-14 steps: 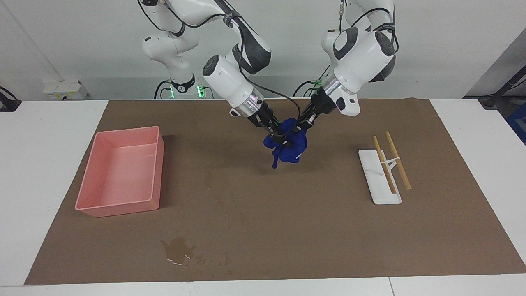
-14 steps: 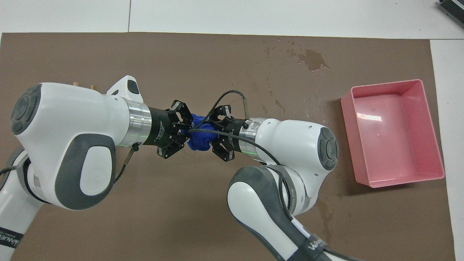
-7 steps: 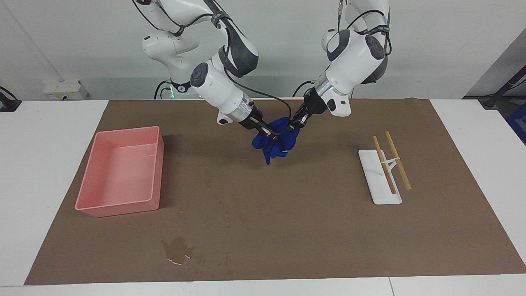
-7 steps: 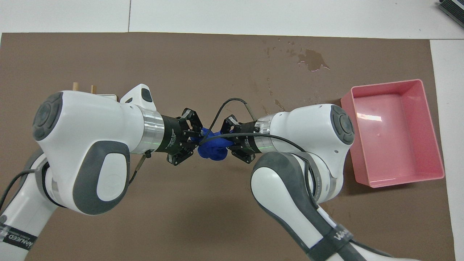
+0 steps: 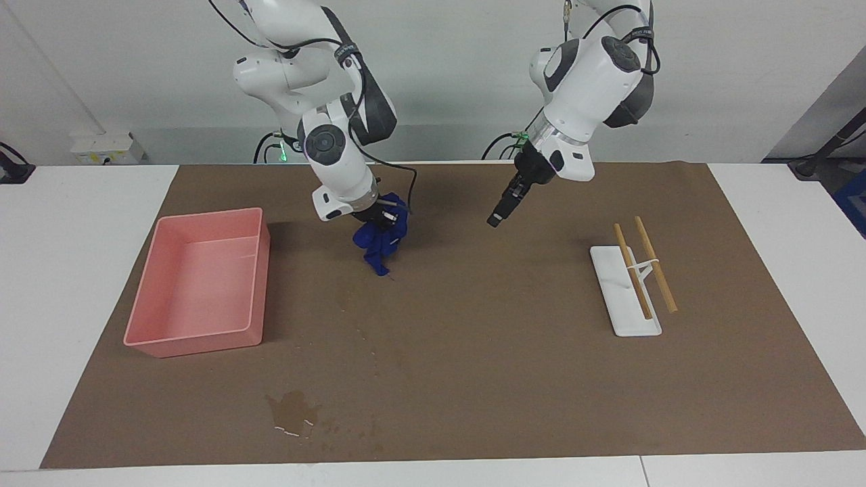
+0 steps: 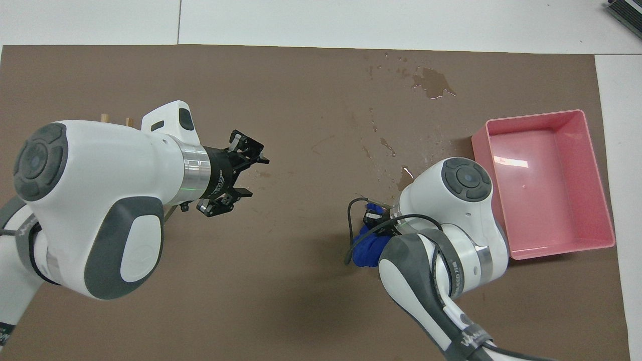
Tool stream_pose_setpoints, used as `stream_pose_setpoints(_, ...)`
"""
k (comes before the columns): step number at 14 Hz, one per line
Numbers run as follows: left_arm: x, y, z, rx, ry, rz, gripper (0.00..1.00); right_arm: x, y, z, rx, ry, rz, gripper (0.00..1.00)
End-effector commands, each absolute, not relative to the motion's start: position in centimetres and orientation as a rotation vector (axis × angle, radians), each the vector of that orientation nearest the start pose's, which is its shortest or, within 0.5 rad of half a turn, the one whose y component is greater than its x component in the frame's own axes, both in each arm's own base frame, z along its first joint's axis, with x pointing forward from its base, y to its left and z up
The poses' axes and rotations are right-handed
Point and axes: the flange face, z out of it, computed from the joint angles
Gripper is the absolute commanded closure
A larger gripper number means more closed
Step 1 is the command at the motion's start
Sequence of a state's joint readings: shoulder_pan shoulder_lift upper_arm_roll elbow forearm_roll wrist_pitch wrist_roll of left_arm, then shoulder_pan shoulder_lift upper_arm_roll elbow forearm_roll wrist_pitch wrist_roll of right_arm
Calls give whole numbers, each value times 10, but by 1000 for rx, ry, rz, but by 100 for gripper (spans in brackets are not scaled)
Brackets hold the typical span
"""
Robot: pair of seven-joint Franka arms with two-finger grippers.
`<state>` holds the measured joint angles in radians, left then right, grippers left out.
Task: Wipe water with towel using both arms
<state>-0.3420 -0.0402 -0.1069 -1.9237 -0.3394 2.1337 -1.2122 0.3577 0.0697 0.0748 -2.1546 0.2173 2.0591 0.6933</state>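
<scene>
Under right pincer (image 5: 382, 220), bunched blue towel (image 5: 380, 240)

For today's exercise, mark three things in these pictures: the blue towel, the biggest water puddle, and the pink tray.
towel (image 5: 380, 238), facing view, on the bunched cloth hanging below the right end effector.
water (image 5: 292, 410), facing view, middle of the largest dark blotch.
pink tray (image 5: 257, 270), facing view, on the rim of the long wall toward the table's middle.

We see the small royal-blue fabric towel (image 5: 380, 238) hanging bunched above the brown mat; the darker-brown water puddle (image 5: 293, 409) glints farthest from us.
</scene>
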Motion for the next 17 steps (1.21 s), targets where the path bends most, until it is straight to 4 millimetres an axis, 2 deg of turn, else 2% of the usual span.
stream_pose_setpoints(1, 528, -230, 537, -3220, -1291, -71, 0, 445, 216, 359, -3186, 317, 309, 100)
stream_pose_setpoints(2, 538, -208, 539, -3238, -1137, -159, 0, 441, 207, 359, -3268, 210, 298, 100)
stream_pose_setpoints(4, 550, -180, 538, -3256, -747, -285, 0, 441, 186, 366, -3310, 98, 315, 100)
stream_pose_setpoints(6, 560, -152, 541, -3204, -330, -374, 0, 450, 134, 371, -3334, -103, 314, 100)
stream_pose_setpoints(7, 562, -137, 547, -3174, -199, -368, 0, 455, 95, 374, -3327, -166, 311, 100)
stream_pose_setpoints(8, 565, -117, 559, -3162, -135, -338, 0, 462, 65, 374, -3308, -194, 307, 100)
stream_pose_setpoints(9, 566, -99, 574, -3150, -49, -282, 0, 463, 46, 372, -3287, -119, 306, 100)
stream_pose_setpoints(10, 564, -88, 589, -3149, 39, -227, 0, 460, 37, 364, -3245, -31, 314, 100)
stream_pose_setpoints(12, 559, -78, 607, -3142, 121, -99, 0, 453, 33, 344, -3155, 117, 318, 100)
stream_pose_setpoints(13, 555, -76, 615, -3132, 130, -31, 0, 447, 37, 334, -3134, 179, 310, 100)
stream_pose_setpoints(14, 553, -76, 619, -3126, 148, 31, 0, 443, 47, 328, -3133, 217, 301, 100)
stream_pose_setpoints(15, 549, -78, 626, -3125, 193, 58, 0, 440, 68, 326, -3138, 244, 303, 100)
stream_pose_setpoints(17, 548, -76, 626, -3130, 207, 43, 0, 435, 100, 323, -3114, 405, 302, 100)
